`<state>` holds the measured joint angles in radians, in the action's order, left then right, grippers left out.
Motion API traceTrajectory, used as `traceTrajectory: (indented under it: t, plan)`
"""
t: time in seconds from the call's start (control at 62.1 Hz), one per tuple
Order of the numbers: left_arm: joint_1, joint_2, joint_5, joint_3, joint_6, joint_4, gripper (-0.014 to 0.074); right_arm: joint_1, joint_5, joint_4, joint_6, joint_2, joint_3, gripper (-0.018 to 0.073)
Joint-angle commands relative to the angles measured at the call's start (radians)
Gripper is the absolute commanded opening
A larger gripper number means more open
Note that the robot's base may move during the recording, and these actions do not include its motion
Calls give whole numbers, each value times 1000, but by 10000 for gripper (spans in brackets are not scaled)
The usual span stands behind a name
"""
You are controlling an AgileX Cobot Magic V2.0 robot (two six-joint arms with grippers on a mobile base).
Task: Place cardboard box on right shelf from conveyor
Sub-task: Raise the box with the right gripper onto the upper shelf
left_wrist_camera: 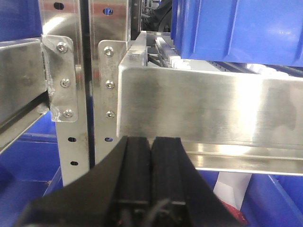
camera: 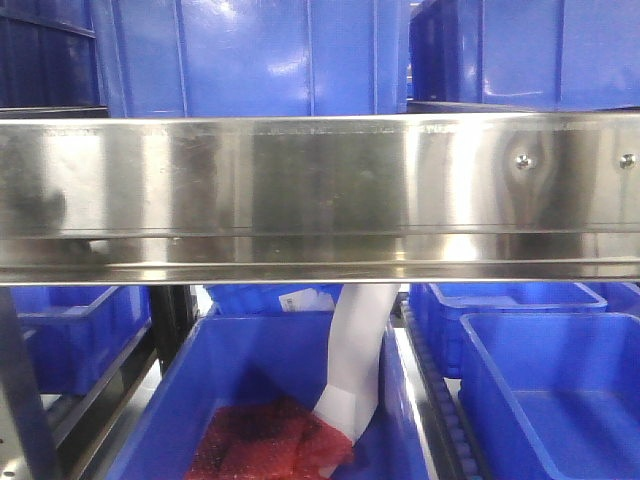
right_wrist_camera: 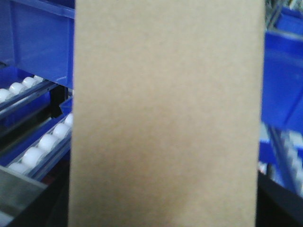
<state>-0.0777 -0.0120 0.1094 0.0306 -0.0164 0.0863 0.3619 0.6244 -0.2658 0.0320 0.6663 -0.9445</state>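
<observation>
The cardboard box (right_wrist_camera: 165,113), plain tan and standing on end, fills the middle of the right wrist view from top to bottom. It hides my right gripper's fingers and hangs in front of blue bins and roller tracks, so the gripper is shut on it. The right shelf shows as a shiny steel front rail (camera: 320,190) with two bolts at its right end, and the same rail (left_wrist_camera: 208,104) appears in the left wrist view. My left gripper (left_wrist_camera: 151,142) sits just before and below that rail, shut with its pads together and nothing between them. The conveyor is out of view.
Blue plastic bins (camera: 260,55) stand on the level above the rail and more blue bins (camera: 555,390) below it. One lower bin holds a red mesh bag (camera: 270,440) and a white packet (camera: 355,360). A perforated steel upright (left_wrist_camera: 71,80) stands left of the rail. White rollers (right_wrist_camera: 38,146) line the tracks.
</observation>
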Motion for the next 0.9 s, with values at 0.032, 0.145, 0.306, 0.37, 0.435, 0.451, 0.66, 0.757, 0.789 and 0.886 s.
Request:
traceTrajectory:
  t: [0.032,0.145,0.306,0.37,0.435,0.451,0.66,0.757,0.789,0.886]
  plan:
    - [-7,-12,-82,-3,5,5,-119,102,-121,-160,-32,187,-152,225]
    - [-7,-12,-82,-3,5,5,-119,212,-114,-272,-38,352,-266,225]
    - [-7,-12,-82,-3,5,5,-119,325,-106,-358,-90,591,-430,225]
    - [-7,-12,-82,-3,5,5,-119,358,-106,-383,-119,670,-487,225]
    - [-7,-12,-82,-3,5,5,-119,387,-106,-404,-140,753,-549,225]
    - [-7,-12,-82,-3,5,5,-119,393,-106,-405,-145,770,-561,225]
    - [-7,-12,-82,-3,5,5,-119,424,-90,-410,-273,958,-654,225]
    - [-7,-12,-82,-3,5,5,-119,424,-66,-413,-399,1001,-654,225]
    - [-7,-12,-82,-3,5,5,-119,424,-53,-415,-440,1011,-654,225]
    - [-7,-12,-82,-3,5,5,-119,422,-36,-415,-528,1026,-654,225]
